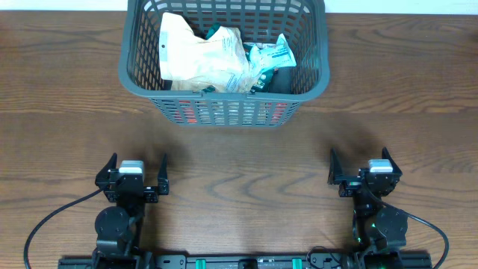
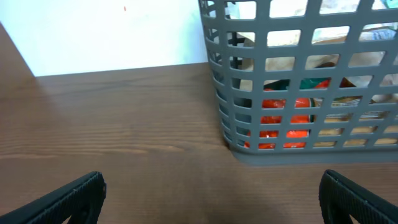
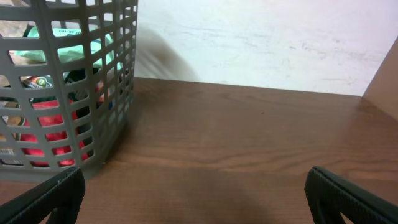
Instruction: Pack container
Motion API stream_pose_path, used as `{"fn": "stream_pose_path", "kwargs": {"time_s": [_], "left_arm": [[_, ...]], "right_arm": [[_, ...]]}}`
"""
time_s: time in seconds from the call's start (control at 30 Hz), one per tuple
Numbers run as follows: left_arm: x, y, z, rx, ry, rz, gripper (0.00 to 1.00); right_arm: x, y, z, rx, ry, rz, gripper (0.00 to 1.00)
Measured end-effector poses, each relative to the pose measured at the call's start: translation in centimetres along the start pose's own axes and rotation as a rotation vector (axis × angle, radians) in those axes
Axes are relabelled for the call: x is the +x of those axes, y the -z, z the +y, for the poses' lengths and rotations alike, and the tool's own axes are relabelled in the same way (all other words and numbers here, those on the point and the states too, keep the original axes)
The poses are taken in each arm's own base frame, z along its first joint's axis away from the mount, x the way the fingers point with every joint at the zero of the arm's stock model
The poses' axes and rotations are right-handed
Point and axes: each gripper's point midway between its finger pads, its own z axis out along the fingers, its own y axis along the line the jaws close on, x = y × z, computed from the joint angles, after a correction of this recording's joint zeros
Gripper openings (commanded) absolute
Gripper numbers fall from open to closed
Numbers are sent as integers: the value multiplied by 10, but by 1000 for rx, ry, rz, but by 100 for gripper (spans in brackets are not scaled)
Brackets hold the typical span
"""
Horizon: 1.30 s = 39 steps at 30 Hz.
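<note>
Overhead we look straight down; our low wrist views face forward, both catching the near wall of the container (image 1: 224,112).

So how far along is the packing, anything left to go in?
It looks about finished. Several packets lie in the basket. Nothing is in hand: the left gripper and right gripper are both open, short of the basket. No packet shows loose on the table, so little seems left.
</note>
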Motion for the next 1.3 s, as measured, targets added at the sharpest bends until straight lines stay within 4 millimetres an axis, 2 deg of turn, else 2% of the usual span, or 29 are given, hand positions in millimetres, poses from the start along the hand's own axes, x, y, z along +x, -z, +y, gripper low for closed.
{"fn": "stream_pose_path", "kwargs": {"time_s": [1.3], "left_arm": [[0, 0, -1, 6, 182, 0, 99]], "right_arm": [[0, 0, 0, 0, 0, 0, 99]]}}
